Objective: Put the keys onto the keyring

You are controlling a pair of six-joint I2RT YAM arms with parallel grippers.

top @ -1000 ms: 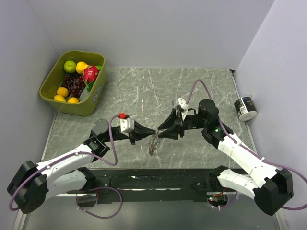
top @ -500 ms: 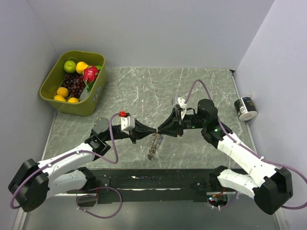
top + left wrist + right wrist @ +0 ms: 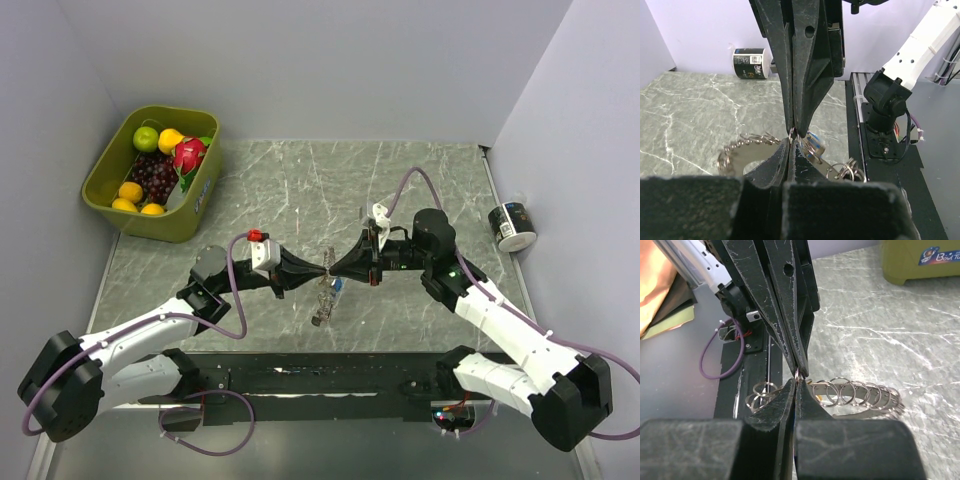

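Seems midway: pinching a wire loop (image 3: pixel 797 374) above the keyring (image 3: pixel 321 300) with left tool (image 3: pixel 318 272) and right tool (image 3: pixel 333 270) both clamped, keys (image 3: pixel 340 285) apparently left to thread.

centre: left gripper (image 3: pixel 319 273) and right gripper (image 3: pixel 335 270) pinched tip to tip on the hanging keyring (image 3: pixel 322 300) — we get no gap between them | far left: fruit basket (image 3: pixel 100 170) fills our corner | right: roll (image 3: pixel 513 227) beside the table edge | far half of table (image 3: pixel 300 185): bare marble, we pass freely — walls (image 3: pixel 560 120) hem three sides
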